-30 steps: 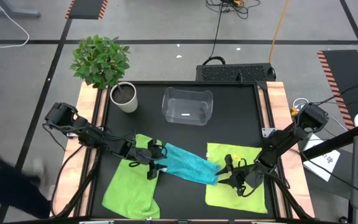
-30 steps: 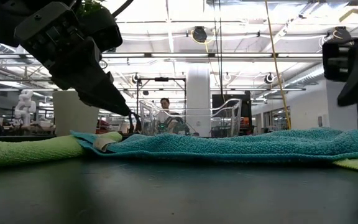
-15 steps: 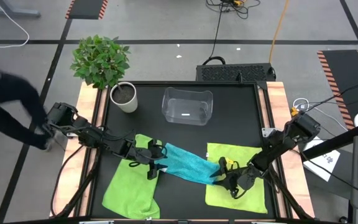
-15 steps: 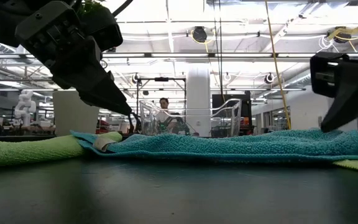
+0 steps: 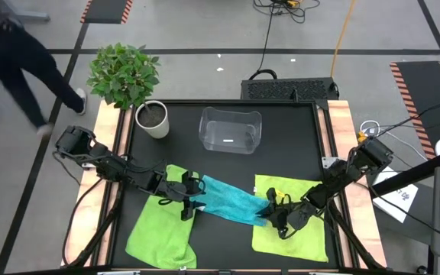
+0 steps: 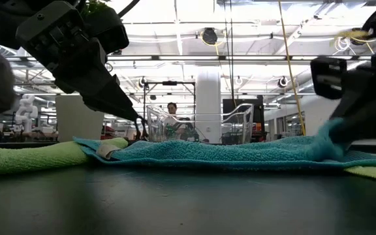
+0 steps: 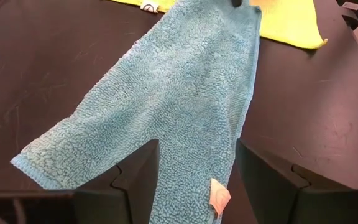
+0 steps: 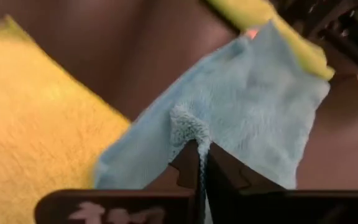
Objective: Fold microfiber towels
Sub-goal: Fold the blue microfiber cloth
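1. Right gripper (image 5: 270, 216), lower centre-right of the overhead frame: fingers pinched tight on a puckered corner of the fuzzy turquoise-blue microfiber towel (image 5: 228, 201), the fold of cloth visible between the pads in the right wrist view.
2. Left gripper (image 5: 195, 200), lower centre-left of the overhead frame: fingers spread wide astride the opposite end of the same blue towel, resting low over it, nothing clamped.
3. Blue towel stretched as a slanted band between the two grippers, one end overlapping the left lime-green fuzzy towel (image 5: 155, 233), the other lying on the edge of the right lime-green fuzzy towel (image 5: 296, 229).
4. Both green towels spread flat near the bottom edge of the black tabletop (image 5: 281, 145).
5. Farther up the frame: clear plastic bin (image 5: 230, 130) at centre, white pot with a leafy green plant (image 5: 151, 119) at upper left.
6. Step in hand, as judged: securing both ends of the blue towel before folding.
7. For a clean fold: left fingers closed on a matching corner only, no green cloth caught underneath; then both corners lifted level and together, with light tension to avoid twisting.
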Controlling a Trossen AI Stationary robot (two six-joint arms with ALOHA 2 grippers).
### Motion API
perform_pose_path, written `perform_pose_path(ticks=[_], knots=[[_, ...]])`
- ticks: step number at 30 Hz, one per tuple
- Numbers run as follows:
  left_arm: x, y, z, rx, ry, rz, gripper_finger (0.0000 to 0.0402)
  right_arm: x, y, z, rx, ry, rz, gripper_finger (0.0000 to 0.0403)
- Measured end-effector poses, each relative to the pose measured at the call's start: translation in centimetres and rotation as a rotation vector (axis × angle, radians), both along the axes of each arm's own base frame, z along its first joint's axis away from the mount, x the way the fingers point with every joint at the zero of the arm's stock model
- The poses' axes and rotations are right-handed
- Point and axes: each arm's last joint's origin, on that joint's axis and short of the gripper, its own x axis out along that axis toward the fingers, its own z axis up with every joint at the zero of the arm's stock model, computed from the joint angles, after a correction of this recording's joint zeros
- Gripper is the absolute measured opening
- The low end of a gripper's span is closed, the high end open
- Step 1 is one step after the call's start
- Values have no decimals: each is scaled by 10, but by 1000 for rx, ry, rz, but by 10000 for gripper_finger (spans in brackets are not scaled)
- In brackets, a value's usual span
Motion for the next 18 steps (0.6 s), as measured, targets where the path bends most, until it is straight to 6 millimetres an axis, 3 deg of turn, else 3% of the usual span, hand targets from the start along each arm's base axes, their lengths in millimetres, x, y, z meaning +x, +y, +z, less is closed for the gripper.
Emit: perform_pose_path(ticks=[8,18], knots=[[0,-1,0,-34,8,-7,214,-12,-1,32,51,-43,-17,1],[1,-2,2,-39,-21,-14,214,-25,7,48,83,-124,-33,1]])
